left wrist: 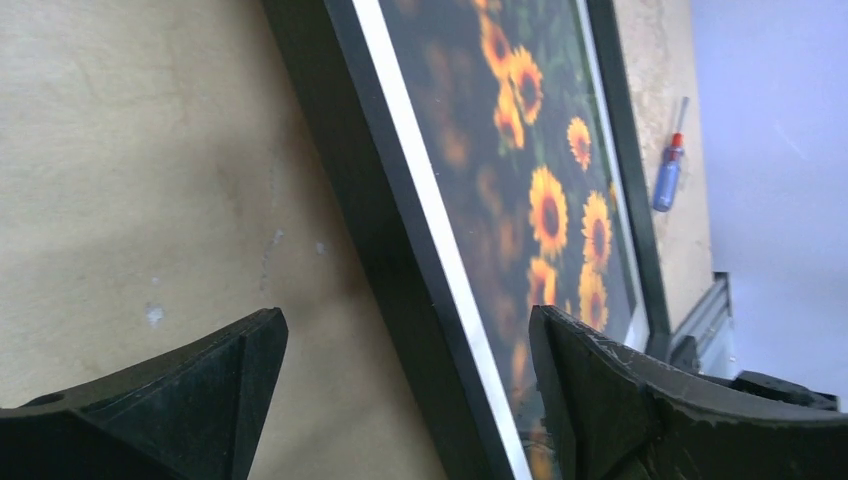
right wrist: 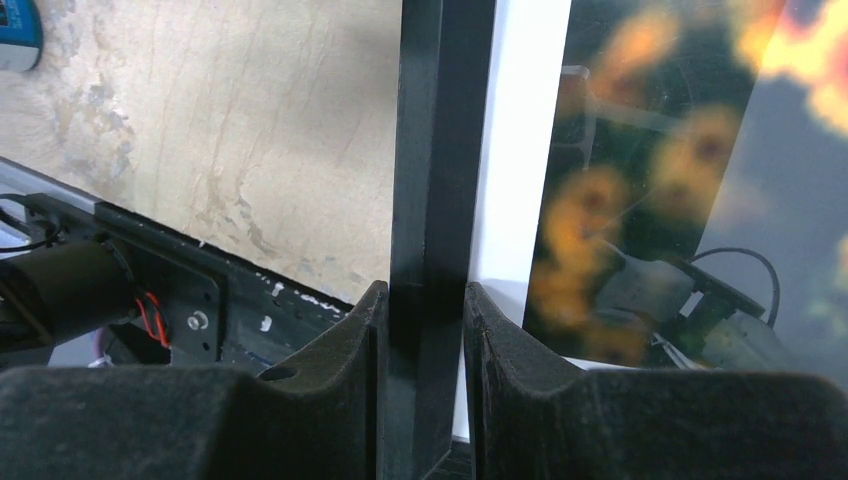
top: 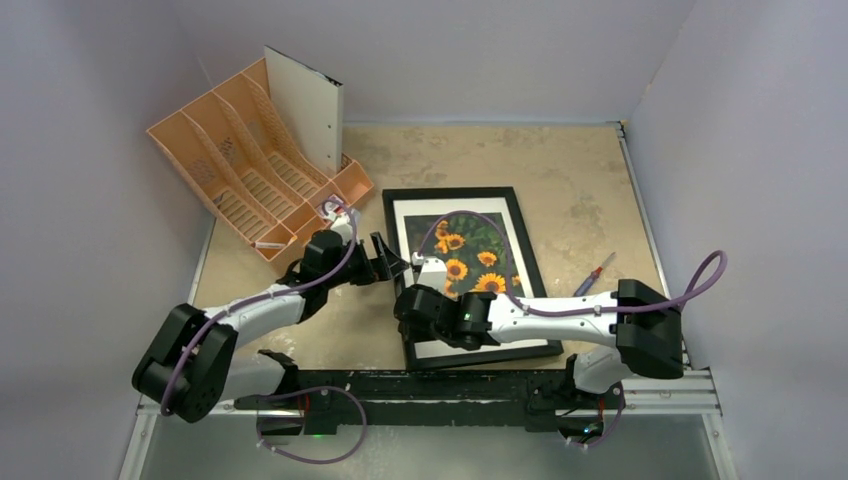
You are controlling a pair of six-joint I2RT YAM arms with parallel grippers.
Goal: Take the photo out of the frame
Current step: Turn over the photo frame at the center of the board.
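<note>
Frame [right wrist: 432, 200] pinched by right fingers [right wrist: 325, 375]; left fingers [left wrist: 205, 395] apart.

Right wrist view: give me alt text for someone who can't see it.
The right hand is shut on the black bar of the frame, one finger on each side. Right of the bar lie a white strip and the blurred sunflower photo; left of it, the tan table.

Glossy reflective photo [top: 470, 252], smooth black frame [top: 455, 192], mottled matt table [top: 565, 180], orange plastic organiser [top: 230, 150]
</note>
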